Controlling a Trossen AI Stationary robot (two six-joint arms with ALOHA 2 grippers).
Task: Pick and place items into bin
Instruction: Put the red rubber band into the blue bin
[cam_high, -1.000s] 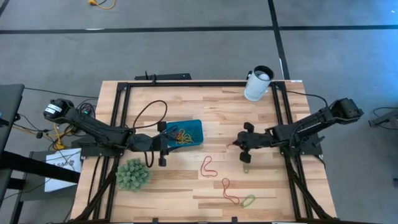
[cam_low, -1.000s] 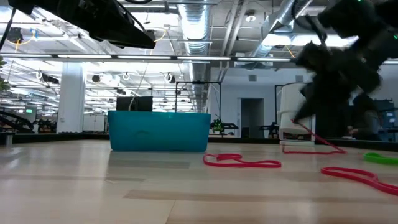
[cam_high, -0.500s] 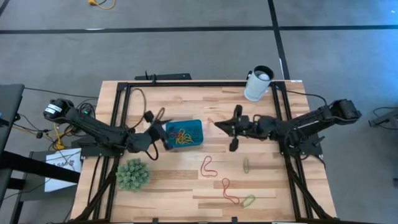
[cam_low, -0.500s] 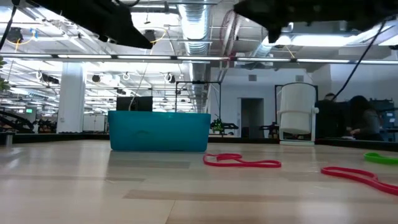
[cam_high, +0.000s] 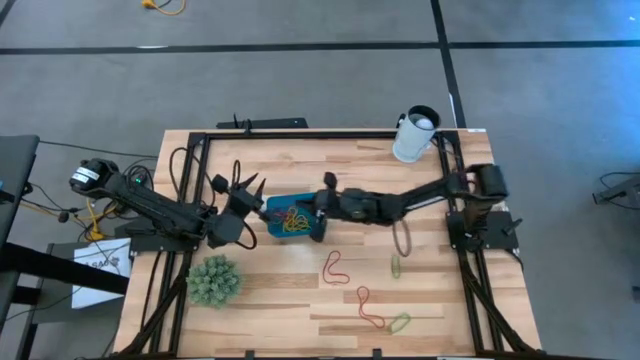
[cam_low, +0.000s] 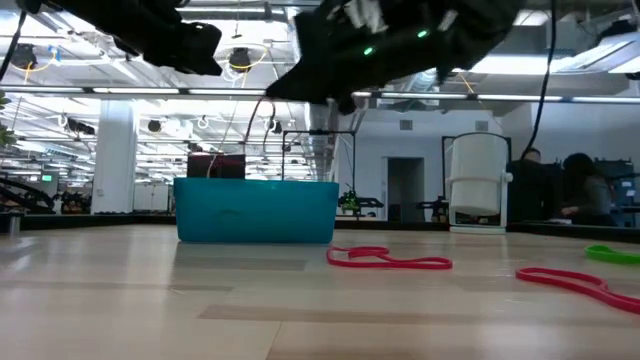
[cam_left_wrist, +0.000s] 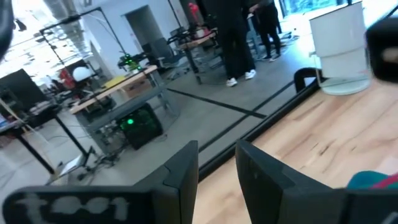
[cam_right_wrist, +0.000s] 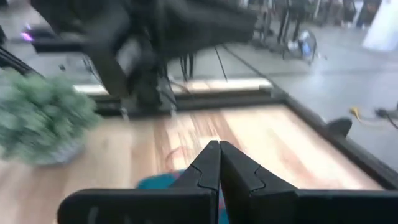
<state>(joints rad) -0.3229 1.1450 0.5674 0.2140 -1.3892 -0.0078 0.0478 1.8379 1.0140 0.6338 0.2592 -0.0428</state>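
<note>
The teal bin (cam_high: 300, 214) sits left of the table's centre and holds several coloured loops (cam_high: 291, 218). My right arm reaches across the table, and its shut gripper (cam_high: 322, 206) hangs over the bin's right edge, above the bin (cam_low: 256, 210) in the low view. A faint red strand (cam_right_wrist: 178, 151) shows just past its tips (cam_right_wrist: 217, 149). My left gripper (cam_high: 247, 187) is open, raised left of the bin and pointing up toward the far edge. Two red loops (cam_high: 335, 267) (cam_high: 368, 308), a green loop (cam_high: 400, 322) and an olive loop (cam_high: 396, 265) lie flat on the wood. My right gripper has its fingertips closed together above the bin's right edge. A blurred red strand (cam_right_wrist: 178, 151) of a loop shows beside the tips, clear of the table. The fingers themselves hide where they meet it, so which part they have cannot be told.
A green spiky ball (cam_high: 212, 280) stands near the table's near-left corner. A white cup (cam_high: 415, 135) stands at the far right. Black frame rails (cam_high: 190, 200) run along the table's left and right sides. People show in the room beyond the table.
My right gripper has risen from the table's right part and swept left to the bin, taking a red loop up off the wood. My left gripper has drawn back from the bin's near-left side, risen and tipped upward toward the far edge.
</note>
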